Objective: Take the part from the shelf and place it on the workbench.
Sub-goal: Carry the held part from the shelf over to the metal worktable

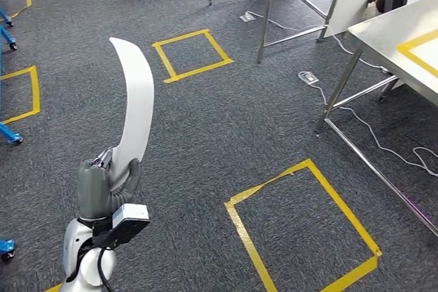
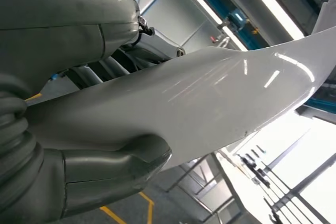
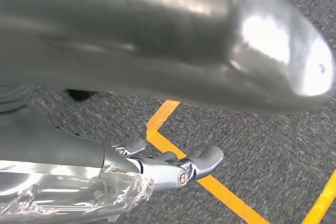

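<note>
My left hand point(image 1: 106, 186) clamped the base of the long curved glossy white part point(image 1: 134, 104), right hand point(image 3: 170, 169) empty, fingers apart, steel workbench point(image 1: 380, 35) well apart; top-heavy, it risked slipping mid-walk.

The robot's left hand point(image 1: 106, 186) wears a matte grey cover with a thick grey thumb; a ribbed grey bellows cuff point(image 2: 16, 145) sits at its wrist. Below it a small white-and-black box point(image 1: 129, 218) is mounted on a glossy silver-white forearm point(image 1: 85, 254), with a black cable point(image 1: 102, 275) alongside. The right hand point(image 3: 166, 129) shows a smooth grey thumb, polished metal fingers point(image 3: 190, 166) with a round screw, and crinkled clear tape point(image 3: 79, 195).
</note>
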You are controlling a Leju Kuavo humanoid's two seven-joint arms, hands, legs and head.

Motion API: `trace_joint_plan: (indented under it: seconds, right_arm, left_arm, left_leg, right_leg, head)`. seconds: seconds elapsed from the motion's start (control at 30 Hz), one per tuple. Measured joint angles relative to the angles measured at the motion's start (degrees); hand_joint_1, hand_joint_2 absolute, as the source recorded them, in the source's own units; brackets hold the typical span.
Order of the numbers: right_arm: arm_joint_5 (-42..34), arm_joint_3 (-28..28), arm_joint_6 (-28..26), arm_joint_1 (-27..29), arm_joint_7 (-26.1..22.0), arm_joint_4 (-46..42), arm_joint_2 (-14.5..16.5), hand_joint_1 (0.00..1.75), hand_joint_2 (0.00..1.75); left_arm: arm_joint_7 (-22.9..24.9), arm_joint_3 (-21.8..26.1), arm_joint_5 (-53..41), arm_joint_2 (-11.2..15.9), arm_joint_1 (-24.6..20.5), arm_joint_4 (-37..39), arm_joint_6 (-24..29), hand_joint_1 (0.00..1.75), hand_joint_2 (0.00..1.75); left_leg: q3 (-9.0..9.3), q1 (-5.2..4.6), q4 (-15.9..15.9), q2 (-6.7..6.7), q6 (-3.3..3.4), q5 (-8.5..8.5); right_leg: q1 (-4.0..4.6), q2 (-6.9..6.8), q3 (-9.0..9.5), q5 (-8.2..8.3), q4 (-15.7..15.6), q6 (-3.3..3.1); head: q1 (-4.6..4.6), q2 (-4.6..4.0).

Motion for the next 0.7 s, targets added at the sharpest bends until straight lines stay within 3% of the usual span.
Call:
trace_joint_plan:
  seconds: [0.07,0.13,0.2,0.27,0.33,0.37,0.4,0.43,0.47,0.53,0.57,0.63,0.7]
  right_arm:
    - [0.48,-0.01,0.82,0.01,-0.15,-0.04,-0.07,0.0,0.0]
    - [1.03,-0.01,1.88,0.33,-0.32,-0.06,-0.1,0.0,0.0]
    - [1.46,-0.01,2.63,0.62,-0.43,-0.05,-0.07,0.0,0.0]
    - [1.75,-0.01,2.97,0.41,-0.51,-0.04,-0.03,0.0,0.0]
    - [1.92,-0.01,3.08,0.21,-0.53,-0.04,-0.03,0.0,0.0]
    - [2.02,-0.01,3.12,0.26,-0.52,-0.04,-0.03,0.0,0.0]
    - [2.11,-0.01,3.15,0.36,-0.52,-0.04,-0.03,0.0,0.0]
    - [2.22,-0.01,3.16,0.45,-0.51,-0.04,-0.03,0.0,0.0]
    - [2.3,-0.01,3.16,0.49,-0.52,-0.04,-0.03,0.0,0.0]
    - [2.44,-0.01,3.14,0.34,-0.51,-0.04,-0.03,0.0,0.0]
    - [2.52,-0.01,3.13,0.25,-0.51,-0.04,-0.03,0.0,0.0]
    - [2.73,-0.01,3.13,0.18,-0.51,-0.04,-0.03,0.0,0.0]
    - [2.98,-0.01,3.11,0.27,-0.53,-0.04,-0.03,0.0,0.0]
  left_arm:
    - [-0.22,-0.01,0.02,0.1,0.01,0.0,0.25,1.75,1.75]
    - [-0.45,0.01,0.02,0.13,0.01,-0.01,0.62,1.75,1.75]
    - [-0.66,0.0,0.02,0.09,-0.02,-0.03,0.9,1.75,1.75]
    - [-0.85,0.02,0.04,0.1,0.0,-0.06,1.08,1.75,1.75]
    - [-1.0,0.08,0.11,0.16,0.02,-0.07,1.22,1.75,1.75]
    - [-1.06,0.1,0.17,0.19,0.02,-0.07,1.26,1.75,1.75]
    - [-1.1,0.12,0.23,0.21,0.01,-0.07,1.31,1.75,1.75]
    - [-1.14,0.14,0.28,0.22,-0.01,-0.07,1.34,1.75,1.75]
    - [-1.18,0.16,0.32,0.24,-0.03,-0.08,1.39,1.75,1.75]
    - [-1.27,0.2,0.37,0.28,-0.08,-0.09,1.49,1.75,1.75]
    - [-1.33,0.2,0.43,0.32,-0.09,-0.09,1.55,1.75,1.75]
    - [-1.49,0.21,0.56,0.36,-0.11,-0.13,1.65,1.75,1.75]
    - [-1.71,0.21,0.66,0.34,-0.13,-0.34,1.78,1.75,1.75]
  left_leg:
    - [1.48,0.26,-3.46,-1.74,0.25,0.52]
    - [1.55,0.15,-3.7,-0.97,1.13,0.38]
    - [1.85,0.14,-3.9,0.16,2.01,0.42]
    - [2.19,-0.1,-3.99,1.53,2.63,0.25]
    - [2.47,-0.43,-3.97,2.9,2.89,-0.09]
    - [2.67,-0.54,-3.96,3.53,2.93,-0.32]
    - [2.97,-0.61,-3.96,4.12,2.9,-0.6]
    - [3.39,-0.64,-3.96,4.68,2.81,-0.94]
    - [3.89,-0.67,-3.96,5.22,2.68,-1.34]
    - [4.72,-0.89,-3.89,6.11,2.13,-2.23]
    - [5.07,-0.96,-3.93,6.46,1.82,-2.57]
    - [5.76,-0.84,-4.28,7.23,1.11,-3.04]
    - [6.04,-0.56,-3.65,6.56,0.43,-3.76]
  right_leg:
    - [-0.04,1.19,-0.64,-0.12,0.22,0.65]
    - [-0.24,2.05,-1.16,-0.06,-0.11,1.23]
    - [-0.21,0.18,-2.09,-0.97,1.47,1.65]
    - [-0.04,-3.27,-5.13,-4.15,7.79,1.83]
    - [-0.05,-4.75,-9.12,-7.15,15.3,1.92]
    - [-0.05,-4.94,-10.05,-7.24,16.92,1.88]
    - [-0.04,-5.04,-9.81,-6.2,16.27,1.79]
    - [-0.01,-5.33,-8.4,-4.28,13.44,1.65]
    - [0.06,-6.12,-6.25,-2.09,9.35,1.47]
    - [0.49,-7.77,-2.42,0.17,2.9,1.03]
    - [0.73,-8.14,-1.55,0.25,1.59,0.74]
    - [1.05,-7.29,-1.21,-0.28,1.25,0.08]
    - [0.93,-6.22,-0.46,-0.56,0.64,-0.58]
  head:
    - [-0.1,0.0]
    - [-0.12,0.0]
    - [0.14,0.0]
    - [0.41,0.0]
    - [0.44,0.0]
    - [0.45,0.0]
    - [0.45,0.0]
    - [0.46,0.0]
    - [0.47,0.0]
    - [0.43,0.0]
    - [0.39,0.0]
    - [0.36,0.0]
    - [0.26,0.0]
